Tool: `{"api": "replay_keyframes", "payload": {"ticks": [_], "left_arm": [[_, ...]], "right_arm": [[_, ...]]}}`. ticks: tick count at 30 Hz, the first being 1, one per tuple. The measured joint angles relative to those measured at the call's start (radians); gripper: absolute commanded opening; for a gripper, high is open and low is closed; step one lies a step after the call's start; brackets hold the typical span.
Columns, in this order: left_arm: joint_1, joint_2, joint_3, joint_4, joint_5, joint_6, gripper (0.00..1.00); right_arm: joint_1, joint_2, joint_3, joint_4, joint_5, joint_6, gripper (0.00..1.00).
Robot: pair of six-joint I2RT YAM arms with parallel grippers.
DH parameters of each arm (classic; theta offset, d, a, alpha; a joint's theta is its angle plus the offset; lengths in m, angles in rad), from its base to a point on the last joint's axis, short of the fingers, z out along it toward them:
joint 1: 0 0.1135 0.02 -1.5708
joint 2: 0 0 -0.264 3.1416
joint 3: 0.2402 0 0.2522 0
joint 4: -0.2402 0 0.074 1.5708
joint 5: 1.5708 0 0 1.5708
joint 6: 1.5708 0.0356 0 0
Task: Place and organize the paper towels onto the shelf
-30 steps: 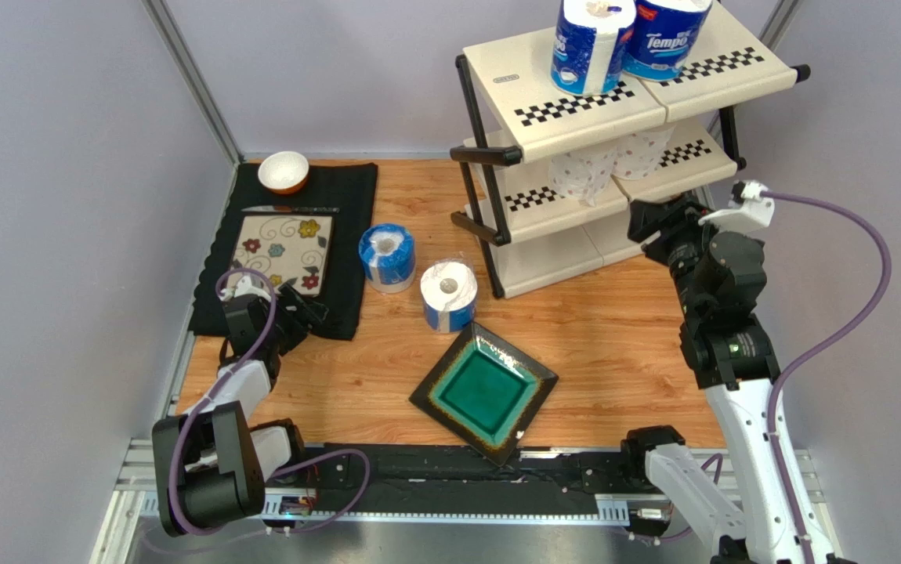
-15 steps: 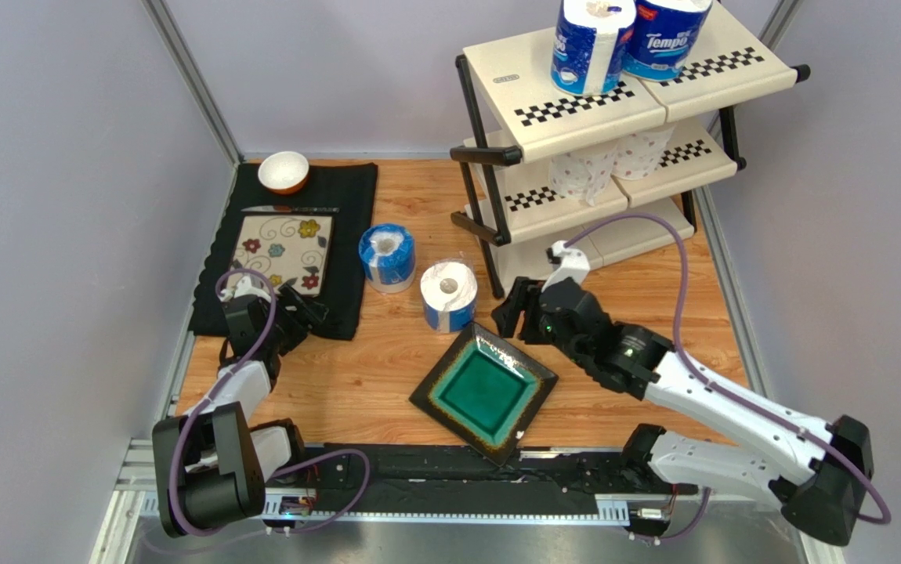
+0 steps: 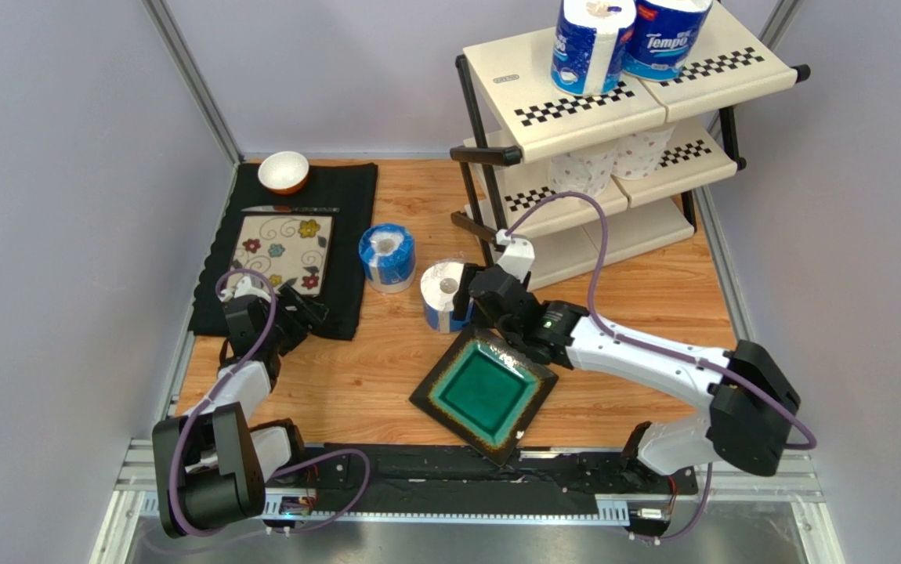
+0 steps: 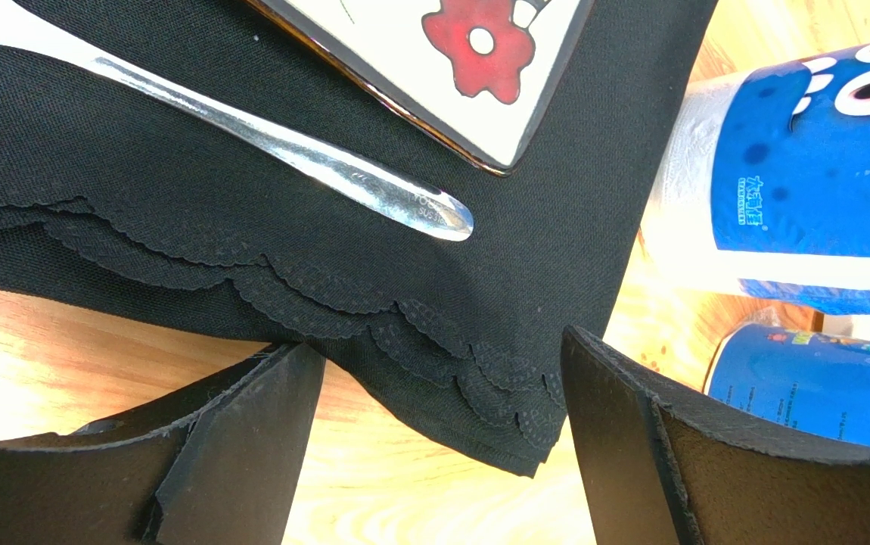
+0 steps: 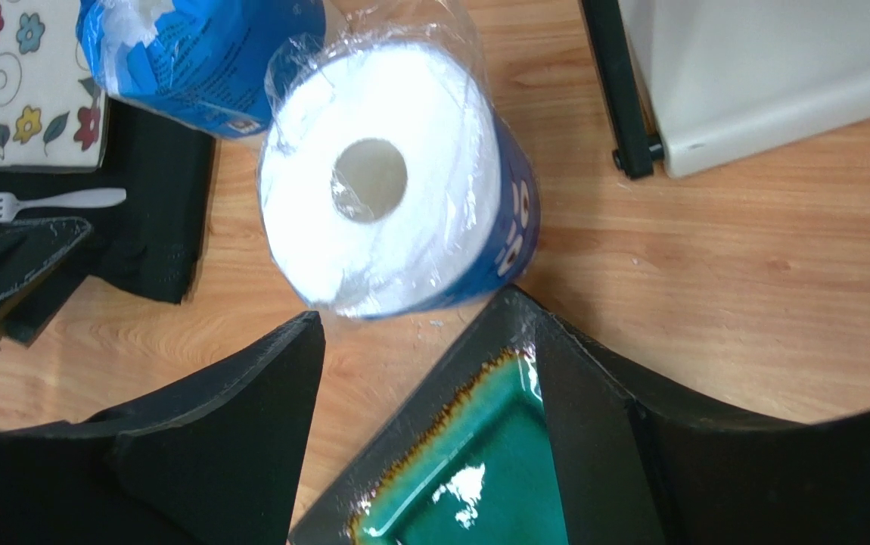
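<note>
Left gripper (image 4: 440,358): jaws are seen spread apart with nothing between them, held low over the scalloped near edge of the black placemat (image 3: 349,223). A fork (image 4: 315,159) is noted lying on the cloth just ahead. No part in the current step is judged for this arm. Right of the placemat, two paper towels are recorded standing on end on the table (image 3: 655,317), apart from the shelf. One is a blue-wrapped roll (image 3: 387,256), and close on its right is a second roll (image 5: 383,182) in clear film with a blue band, its white top and hollow core exposed. Right gripper (image 5: 419,316): jaws are opened wide and empty, lined up on the near side of the second roll but not yet around it. A corner of a green plate (image 3: 485,394) is seen directly beneath the fingers. The step in hand is judged to be the approach for picking up the second roll. Next move: the jaws must be advanced until the roll sits between them, kept off the plate rim, then closed gently, since soft paper may be crushed and slick film may slip. Furthest right, the shelf (image 3: 532,82): two wrapped rolls (image 3: 592,45) are stood side by side on the top tier and two plain rolls with faint print (image 3: 591,170) on the middle tier. No roll is seen on the visible part of the bottom tier. Four of six are thus judged placed.
</note>
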Motion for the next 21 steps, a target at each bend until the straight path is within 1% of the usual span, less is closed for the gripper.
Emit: {"api": "replay_keyframes", "payload": {"ticks": [6, 13, 21], "left_arm": [[0.000, 0.000, 0.000, 0.000, 0.000, 0.000, 0.85], [0.001, 0.000, 0.000, 0.000, 0.001, 0.000, 0.85], [0.006, 0.002, -0.001, 0.003, 0.005, -0.007, 0.85]], "right_arm": [[0.000, 0.114, 0.080, 0.020, 0.059, 0.011, 0.72], [-0.007, 0.200, 0.152, 0.022, 0.117, 0.025, 0.71], [-0.018, 0.295, 0.224, -0.020, 0.183, 0.039, 0.71]]}}
